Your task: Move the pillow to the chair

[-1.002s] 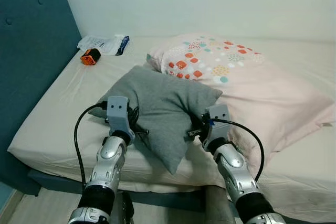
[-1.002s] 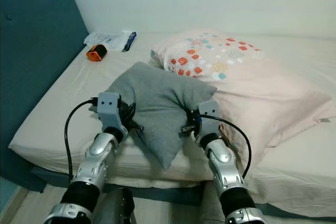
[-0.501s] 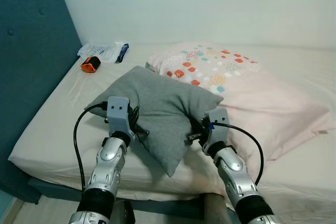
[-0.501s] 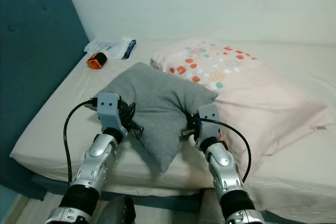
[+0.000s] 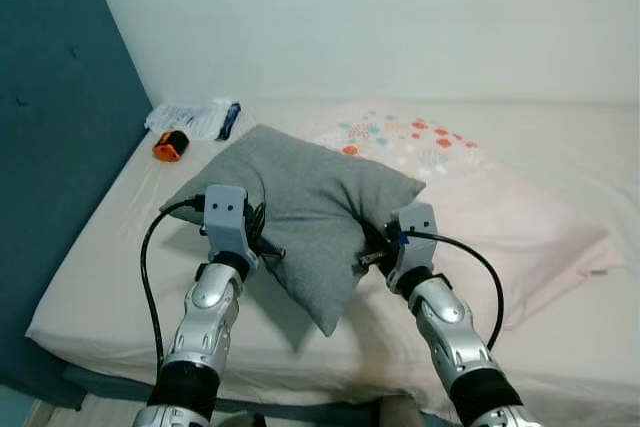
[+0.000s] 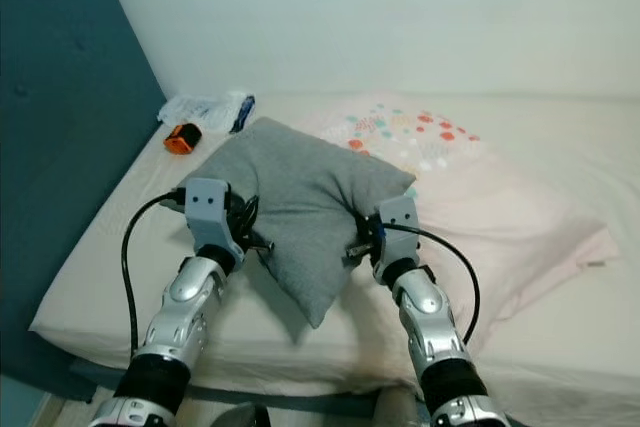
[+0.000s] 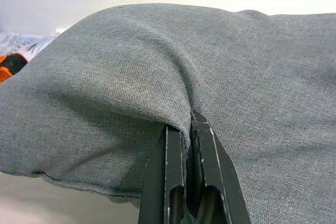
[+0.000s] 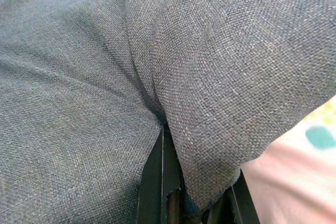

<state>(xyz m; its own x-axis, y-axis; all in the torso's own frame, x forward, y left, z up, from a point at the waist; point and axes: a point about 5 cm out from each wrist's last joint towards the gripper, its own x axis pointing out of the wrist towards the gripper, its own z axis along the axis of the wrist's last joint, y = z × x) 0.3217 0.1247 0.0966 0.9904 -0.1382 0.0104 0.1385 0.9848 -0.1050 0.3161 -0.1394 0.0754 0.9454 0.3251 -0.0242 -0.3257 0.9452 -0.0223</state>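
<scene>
Fingers [image 7: 206, 153] of the left gripper [image 7: 188, 129] and right gripper [image 8: 173, 129] clench one grey pillow [image 5: 300, 202] between them. One pink patterned pillow [image 5: 480, 197] lies beyond the right gripper's fingers.

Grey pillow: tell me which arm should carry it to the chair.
Neither alone; probably both. The left claw pinches the grey pillow on one edge and the right claw pinches the opposite edge, so they are equally placed to carry it to the chair.
</scene>
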